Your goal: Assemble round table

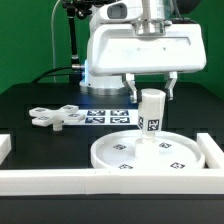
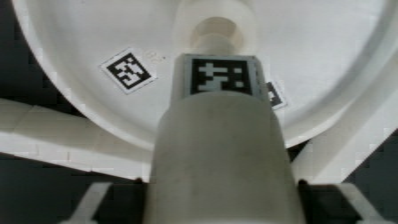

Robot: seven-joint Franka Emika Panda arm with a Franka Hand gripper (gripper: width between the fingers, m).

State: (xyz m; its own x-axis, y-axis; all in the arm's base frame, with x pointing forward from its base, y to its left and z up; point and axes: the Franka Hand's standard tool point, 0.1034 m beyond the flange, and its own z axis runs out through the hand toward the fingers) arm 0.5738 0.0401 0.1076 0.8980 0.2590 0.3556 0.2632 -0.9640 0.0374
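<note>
The large round disc (image 1: 120,150) lies flat at the front of the table. The short cylindrical leg (image 1: 152,115) stands upright on it, near its middle. My gripper (image 1: 151,92) comes down from above with a finger on either side of the leg's top and is shut on it. In the wrist view the leg (image 2: 217,130) fills the middle and runs down to the disc (image 2: 107,40), and my gripper (image 2: 217,205) has its dark pads against both sides of the leg. The four-lobed cross base (image 1: 55,116) stands on its short stem on the table at the exterior view's left, apart from the disc.
The marker board (image 1: 105,116) lies flat behind the disc, between it and the robot's base. White border rails run along the front (image 1: 50,180) and at the exterior view's right (image 1: 212,150), close to the disc. A rail also shows in the wrist view (image 2: 36,125).
</note>
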